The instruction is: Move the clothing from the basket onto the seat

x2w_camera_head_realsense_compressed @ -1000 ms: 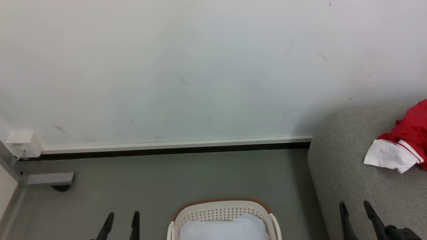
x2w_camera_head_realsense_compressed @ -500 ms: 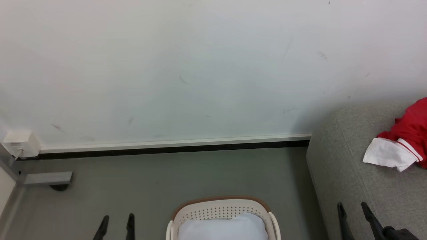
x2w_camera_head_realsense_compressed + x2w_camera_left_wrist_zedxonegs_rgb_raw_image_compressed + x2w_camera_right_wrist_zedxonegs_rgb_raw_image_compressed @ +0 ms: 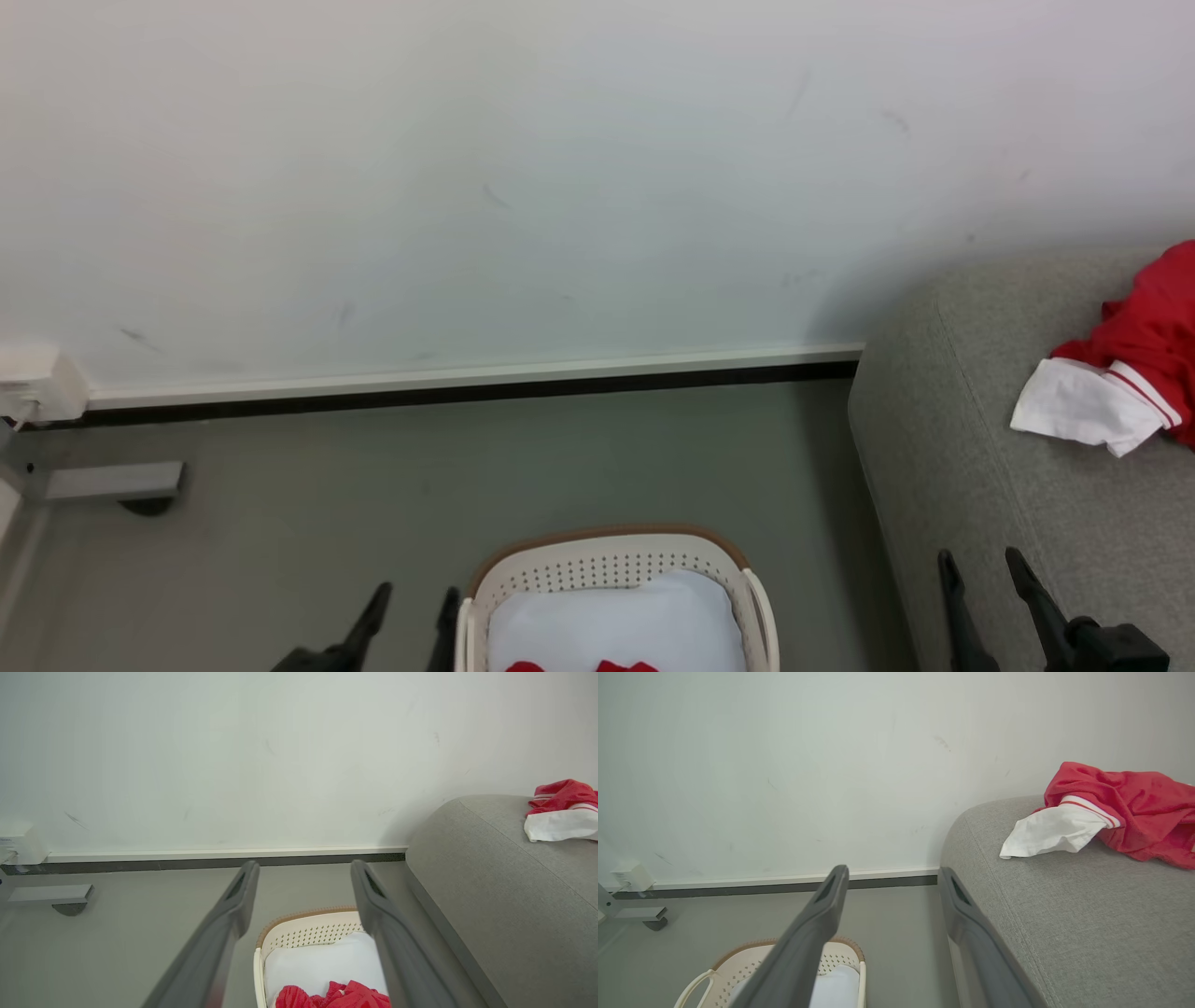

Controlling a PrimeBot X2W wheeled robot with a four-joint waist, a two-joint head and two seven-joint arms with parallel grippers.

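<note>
A: Fingers first?

B: Left gripper (image 3: 417, 597): fingers apart and holding nothing, just beside the left rim of the basket (image 3: 607, 560). Right gripper (image 3: 978, 560): fingers also apart and empty, by the edge of the seat (image 3: 971, 467).

A: How far along?

B: Partly done, I'd say. A red-and-white bundle (image 3: 1111, 392) lies on the seat, well beyond the right fingers. But red cloth (image 3: 336, 996) sits in the basket, on the white pad (image 3: 607, 611).

A: Where is that cloth from the left fingers?

B: In the left wrist view it shows low between them, at the basket's near end. They aren't touching it. Lifting it over to the seat is what remains, as I judge it.
</note>
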